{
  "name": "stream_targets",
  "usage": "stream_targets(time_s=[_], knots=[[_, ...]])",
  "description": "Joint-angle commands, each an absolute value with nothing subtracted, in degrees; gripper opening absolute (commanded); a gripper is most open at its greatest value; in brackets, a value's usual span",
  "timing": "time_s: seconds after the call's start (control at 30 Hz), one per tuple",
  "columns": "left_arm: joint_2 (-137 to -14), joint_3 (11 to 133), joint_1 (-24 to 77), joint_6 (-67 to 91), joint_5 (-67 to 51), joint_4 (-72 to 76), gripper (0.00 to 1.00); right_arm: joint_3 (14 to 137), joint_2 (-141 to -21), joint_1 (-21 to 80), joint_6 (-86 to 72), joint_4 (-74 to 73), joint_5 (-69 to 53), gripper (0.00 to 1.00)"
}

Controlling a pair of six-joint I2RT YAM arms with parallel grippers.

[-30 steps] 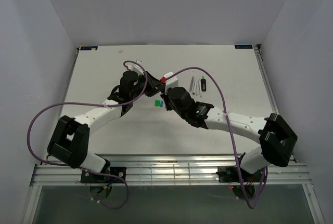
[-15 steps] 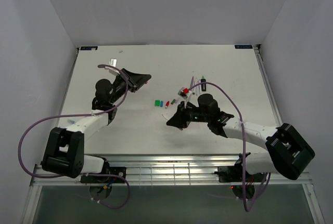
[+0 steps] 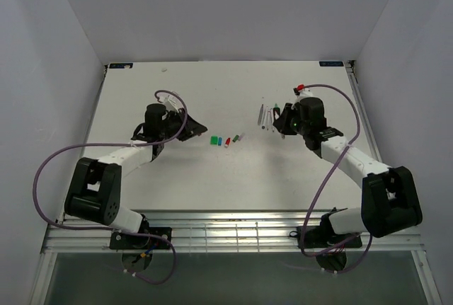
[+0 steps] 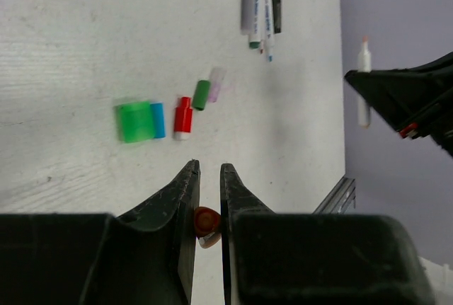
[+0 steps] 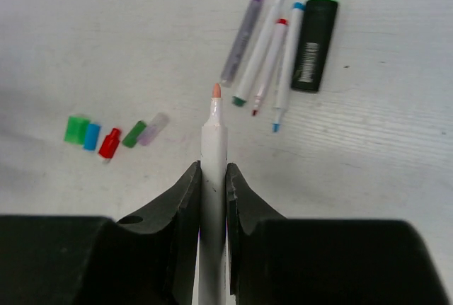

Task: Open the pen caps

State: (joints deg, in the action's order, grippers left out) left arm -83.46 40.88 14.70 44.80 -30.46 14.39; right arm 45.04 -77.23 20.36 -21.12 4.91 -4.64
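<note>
My left gripper (image 4: 207,170) is shut on an orange-red cap (image 4: 207,223) and sits left of centre in the top view (image 3: 192,127). My right gripper (image 5: 213,169) is shut on a white pen (image 5: 214,142) whose bare orange tip points forward, and it sits at the right (image 3: 283,117). On the table between them lies a row of caps: green (image 5: 74,129), blue (image 5: 92,136), red (image 5: 110,142), small green (image 5: 133,134) and clear (image 5: 153,128). Ahead of the right gripper lie several uncapped pens (image 5: 263,47) and a black marker with a green end (image 5: 315,32).
The row of caps (image 3: 225,139) lies mid-table and the group of pens (image 3: 267,115) right of it. Purple cables (image 3: 53,163) loop over both arms. White walls close in the table on three sides, and a metal rail (image 3: 226,238) runs along the near edge.
The two grippers, together at mid-table a second ago, have pulled apart. The right one carried the white pen to the right beside the pens; the left one went left with the cap.
</note>
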Motion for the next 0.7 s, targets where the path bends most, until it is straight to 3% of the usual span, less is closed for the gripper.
stream_targets(time_s=[0.0, 0.2, 0.33, 0.37, 0.53, 0.67], knots=[[-86.3, 42.0, 14.8, 36.7, -31.0, 10.7, 0.00, 48.6, -80.1, 15.6, -17.0, 2.4, -1.2, 0.08], [-95.2, 45.3, 14.9, 35.0, -30.9, 9.8, 0.00, 53.0, -89.0, 9.1, -15.4, 2.5, -1.5, 0.08], [-98.2, 46.6, 15.3, 34.2, -28.0, 7.7, 0.15, 55.5, -95.3, 8.3, -12.8, 2.4, -0.3, 0.08], [-98.5, 46.8, 15.4, 34.2, -27.7, 7.6, 0.24, 56.9, -96.5, 8.3, -12.3, 2.4, -0.3, 0.08], [-100.1, 47.5, 15.5, 34.2, -27.0, 7.4, 0.34, 60.3, -102.2, 7.9, -11.5, 2.1, -1.5, 0.08], [-99.9, 47.4, 15.6, 34.6, -26.2, 7.3, 0.47, 61.5, -104.3, 7.8, -11.3, 2.0, -3.3, 0.15]])
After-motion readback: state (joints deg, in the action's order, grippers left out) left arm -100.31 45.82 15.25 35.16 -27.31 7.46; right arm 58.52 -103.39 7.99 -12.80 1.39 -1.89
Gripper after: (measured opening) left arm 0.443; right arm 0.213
